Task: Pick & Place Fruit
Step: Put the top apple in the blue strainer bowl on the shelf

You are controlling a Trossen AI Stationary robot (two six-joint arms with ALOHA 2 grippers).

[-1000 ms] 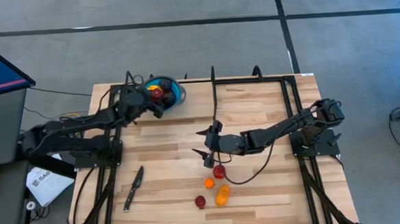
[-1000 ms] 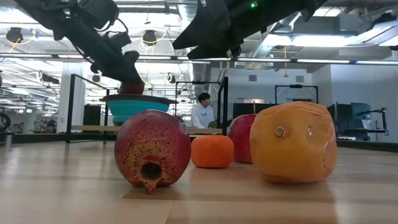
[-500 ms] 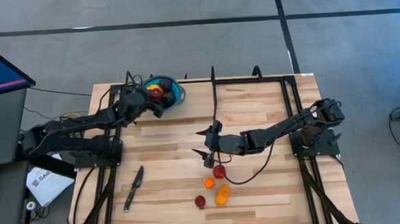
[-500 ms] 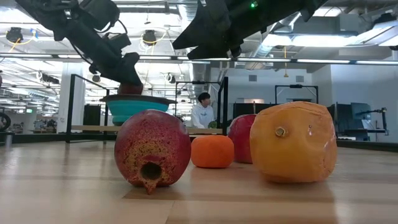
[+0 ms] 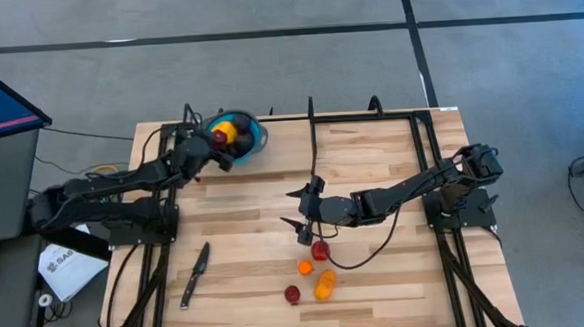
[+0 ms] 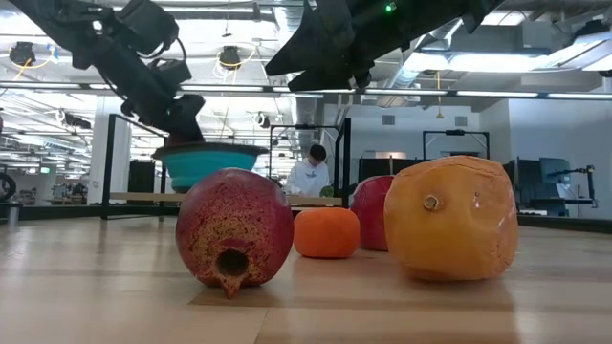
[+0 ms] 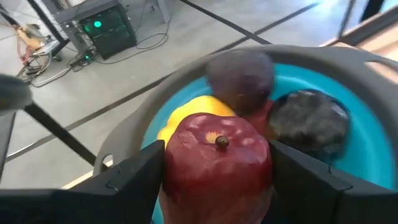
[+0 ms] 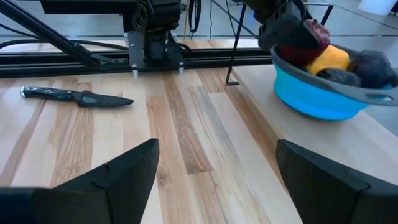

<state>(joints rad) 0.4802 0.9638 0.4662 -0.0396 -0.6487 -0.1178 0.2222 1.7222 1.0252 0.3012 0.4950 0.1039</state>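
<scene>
High view. Wooden table (image 5: pixel 373 179). Blue bowl (image 5: pixel 253 133) at the table's 11 o'clock corner, holding several fruits. Left gripper (image 5: pixel 218 145) at the bowl's near rim, a red apple (image 5: pixel 219 137) between its fingers. Right gripper (image 5: pixel 302 211) near the table's centre, jaws spread wide and holding nothing, held high, on the 12 o'clock side of a cluster of four loose fruits toward 6 o'clock: a red one (image 5: pixel 321 249), a small orange one (image 5: pixel 304 267), a yellow-orange one (image 5: pixel 324 284), a dark red one (image 5: pixel 293 295). Knife (image 5: pixel 195 274) lies at 8 o'clock, well apart from everything.

Low view. Dark red fruit (image 6: pixel 234 231), small orange fruit (image 6: pixel 326 232) and yellow-orange fruit (image 6: pixel 451 218) stand in front; the bowl (image 6: pixel 210 164) sits far behind, left arm over it. A person shows in the room beyond.

Left wrist view. The apple (image 7: pixel 216 163) sits between the two fingers (image 7: pixel 134 180), over the bowl's inside; whether the pads are pressing it or have just let go cannot be told. A yellow fruit (image 7: pixel 180 118), a purple fruit (image 7: pixel 241 73) and a near-black fruit (image 7: pixel 309 123) lie beneath and beyond it.

Right wrist view. Open fingers (image 8: pixel 112 180), bare table ahead, the knife (image 8: pixel 74 97) and the bowl (image 8: pixel 323 93) farther off.

Risk. The apple would land on a heap of round fruit, not a flat floor; it may roll off the pile and over the rim. A finger leaving low could catch the rim and shift the bowl.
</scene>
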